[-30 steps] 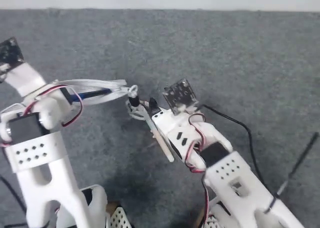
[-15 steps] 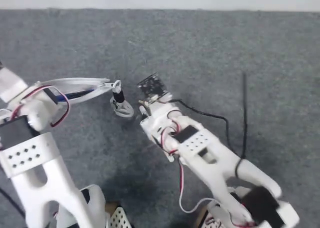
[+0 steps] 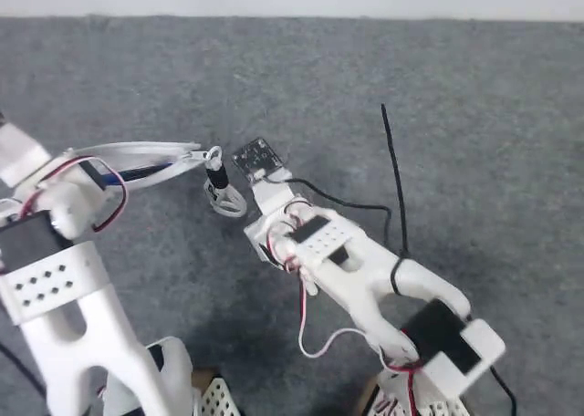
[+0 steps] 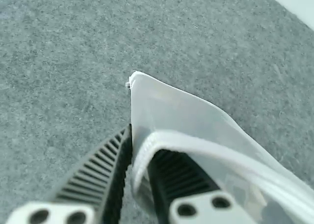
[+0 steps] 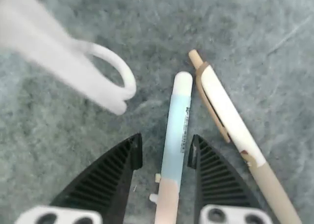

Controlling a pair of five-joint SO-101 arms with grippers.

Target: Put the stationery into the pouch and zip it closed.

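Two pens lie side by side on the grey surface (image 5: 59,135). Your right end effector (image 5: 164,148) hangs open with its jaws astride the pale blue pen (image 5: 177,111), likely lined up to pinch it, and the beige pen (image 5: 223,116) sits just beside. Beyond them lies the white ring pull (image 5: 130,76). Your left end effector (image 4: 140,153) is clamped on the edge of the translucent pouch (image 4: 181,116), probably steadying its mouth for loading.

Two white robot arms, left arm (image 3: 64,288), right arm (image 3: 356,265), two grippers, left gripper (image 4: 138,150), right gripper (image 5: 166,140), one translucent pouch (image 4: 191,113), one ring pull (image 5: 120,71), two pens, blue pen (image 5: 177,130), tan pen (image 5: 225,121), one black cable (image 3: 394,174).
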